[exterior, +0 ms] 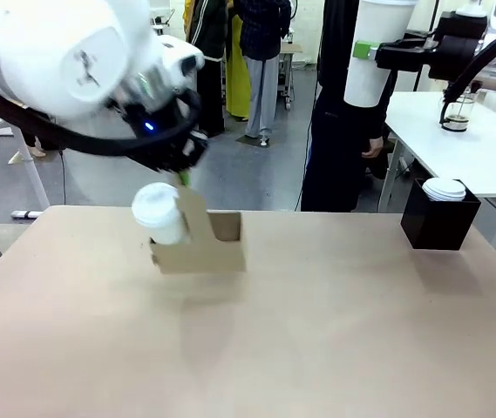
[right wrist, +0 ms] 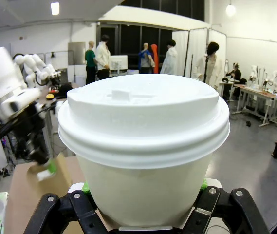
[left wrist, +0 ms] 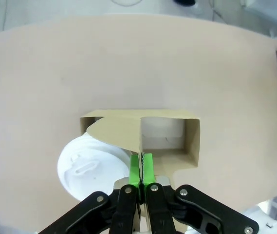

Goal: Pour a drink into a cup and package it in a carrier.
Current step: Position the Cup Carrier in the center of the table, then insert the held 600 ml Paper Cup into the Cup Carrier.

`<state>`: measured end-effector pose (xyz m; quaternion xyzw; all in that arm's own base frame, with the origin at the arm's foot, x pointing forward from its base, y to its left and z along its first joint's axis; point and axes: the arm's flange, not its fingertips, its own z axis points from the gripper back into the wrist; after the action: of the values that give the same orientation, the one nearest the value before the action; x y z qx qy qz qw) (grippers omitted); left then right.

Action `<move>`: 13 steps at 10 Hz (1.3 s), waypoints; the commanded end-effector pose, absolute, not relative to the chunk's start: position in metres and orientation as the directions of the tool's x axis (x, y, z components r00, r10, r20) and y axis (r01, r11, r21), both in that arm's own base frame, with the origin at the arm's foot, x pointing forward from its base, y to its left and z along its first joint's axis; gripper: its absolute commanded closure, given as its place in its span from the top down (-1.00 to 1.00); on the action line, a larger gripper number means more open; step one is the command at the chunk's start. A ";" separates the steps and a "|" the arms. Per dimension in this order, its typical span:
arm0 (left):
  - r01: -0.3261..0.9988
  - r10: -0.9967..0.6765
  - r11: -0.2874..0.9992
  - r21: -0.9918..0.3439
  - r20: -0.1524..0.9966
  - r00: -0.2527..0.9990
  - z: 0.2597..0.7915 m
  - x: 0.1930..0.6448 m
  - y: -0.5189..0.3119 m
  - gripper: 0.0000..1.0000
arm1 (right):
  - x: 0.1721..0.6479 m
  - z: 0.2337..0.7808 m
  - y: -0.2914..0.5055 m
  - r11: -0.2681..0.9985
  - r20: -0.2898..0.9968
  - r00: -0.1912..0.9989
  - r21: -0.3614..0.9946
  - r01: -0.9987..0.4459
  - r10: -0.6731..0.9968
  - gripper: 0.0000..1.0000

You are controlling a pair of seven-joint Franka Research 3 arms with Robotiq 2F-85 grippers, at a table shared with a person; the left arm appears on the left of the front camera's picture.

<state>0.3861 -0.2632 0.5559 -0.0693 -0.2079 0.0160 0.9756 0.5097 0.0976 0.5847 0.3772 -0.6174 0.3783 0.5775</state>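
Two pockets on the carrier (exterior: 202,251): one filled by a lidded cup (left wrist: 89,168), one vacant. Left of the middle of the desk (exterior: 335,331), lifted well clear, pinched by the thin centre handle in the left claw (left wrist: 141,168), pads pressed together on the card. Expect bendy cardboard, lopsided under a one-sided load; best held high on the handle and kept level. Right claw (exterior: 368,50), high at far right, clamped around a second white lidded cup (right wrist: 143,146): light, crushable walls, so squeeze gently.

We see the brown cardboard carrier (exterior: 204,252) tilted, a lidded white cup (exterior: 160,213) in one pocket, the neighbouring pocket (left wrist: 162,134) empty, a second cup (exterior: 371,57) upright, high up.
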 end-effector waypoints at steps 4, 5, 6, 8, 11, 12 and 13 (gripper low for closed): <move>0.075 -0.034 0.992 -0.100 0.362 0.932 0.511 0.362 -0.366 -0.96 | 0.512 0.589 0.098 0.431 0.997 -0.064 -0.041 -0.901 -0.039 0.61; 0.082 -0.047 0.993 -0.087 0.352 0.935 0.509 0.360 -0.376 -0.96 | 0.512 0.589 0.098 0.431 0.997 -0.064 -0.041 -0.901 -0.039 0.61; 0.073 -0.039 0.994 -0.086 0.340 0.940 0.508 0.363 -0.381 -0.96 | 0.512 0.589 0.098 0.431 0.997 -0.064 -0.041 -0.901 -0.039 0.61; 0.107 -0.066 0.989 -0.105 0.336 0.940 0.498 0.355 -0.373 -0.96 | 0.512 0.589 0.098 0.431 0.997 -0.064 -0.041 -0.901 -0.039 0.61; 0.107 -0.066 0.989 -0.105 0.336 0.940 0.498 0.355 -0.373 -0.96 | 0.512 0.589 0.098 0.431 0.997 -0.064 -0.041 -0.901 -0.039 0.61; 0.107 -0.066 0.989 -0.105 0.336 0.940 0.498 0.355 -0.373 -0.96 | 0.512 0.589 0.098 0.431 0.997 -0.064 -0.041 -0.901 -0.039 0.61; 0.107 -0.066 0.989 -0.105 0.336 0.940 0.498 0.355 -0.373 -0.96 | 0.512 0.589 0.098 0.431 0.997 -0.064 -0.041 -0.901 -0.039 0.61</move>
<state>0.3587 -0.3796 0.4981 -0.0623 -0.1607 -0.0475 0.9839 0.5098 0.0976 0.5844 0.3772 -0.6172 0.3782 0.5777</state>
